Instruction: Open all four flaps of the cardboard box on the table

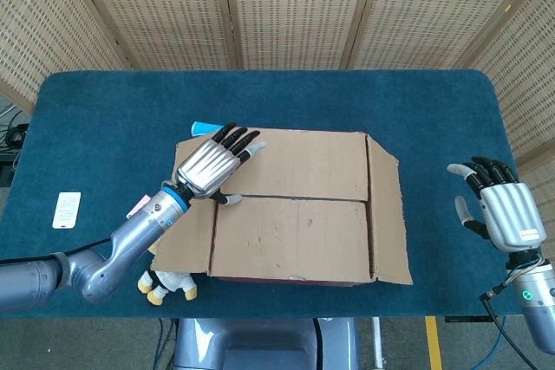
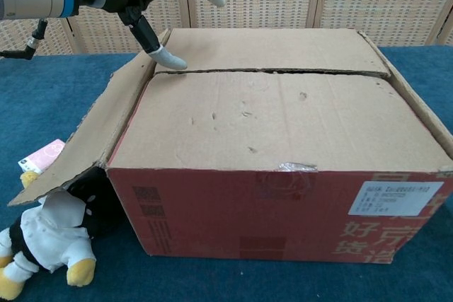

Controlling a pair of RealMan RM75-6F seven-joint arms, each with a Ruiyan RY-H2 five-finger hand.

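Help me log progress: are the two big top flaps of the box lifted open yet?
No, in the head view both big flaps lie flat across the box top, meeting at the middle seam, with the left hand above them.

Your cardboard box [image 2: 283,125] is plain tan on top, red-printed in front. At its 9 o'clock, a white-and-yellow plush toy [image 2: 44,245]. The table [image 1: 347,97] is dark blue.
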